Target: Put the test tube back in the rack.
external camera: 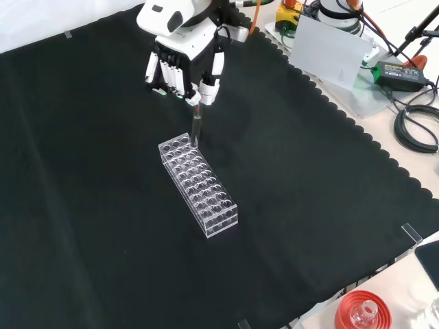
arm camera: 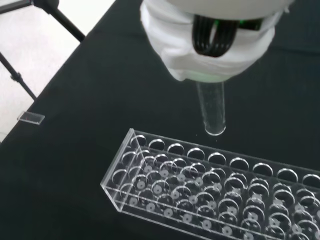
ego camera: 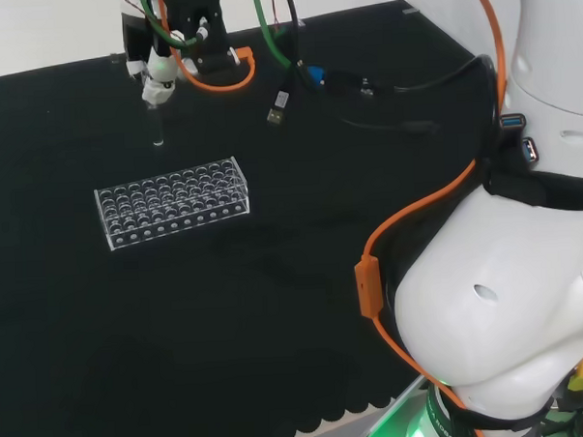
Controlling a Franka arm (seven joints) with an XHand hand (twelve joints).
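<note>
This is a robotics lab set up for chemistry-style bench work. A bench (external camera: pixel 82 205) draped in black cloth with a scalloped edge carries a clear plastic test tube rack (external camera: pixel 199 184). Orange and green cables (ego camera: pixel 422 208) trail over the arm's white links. Off the cloth's right edge in the front view lie a power adapter (external camera: pixel 394 70), coiled cords and a red ribbed flask stand (external camera: pixel 362 310).

We've got even, bright room light here, and the black cloth (external camera: pixel 103 205) soaks it up, flat and matte, with barely a shadow on it. The clear rack (external camera: pixel 199 185) catches small white glints along its rims. In the wrist view the hand (arm camera: pixel 210 45) sits blurred and washed out up close, while the tube (arm camera: pixel 212 112) and rack stay sharp. A green glow spills under the arm's base (ego camera: pixel 417 426).
</note>
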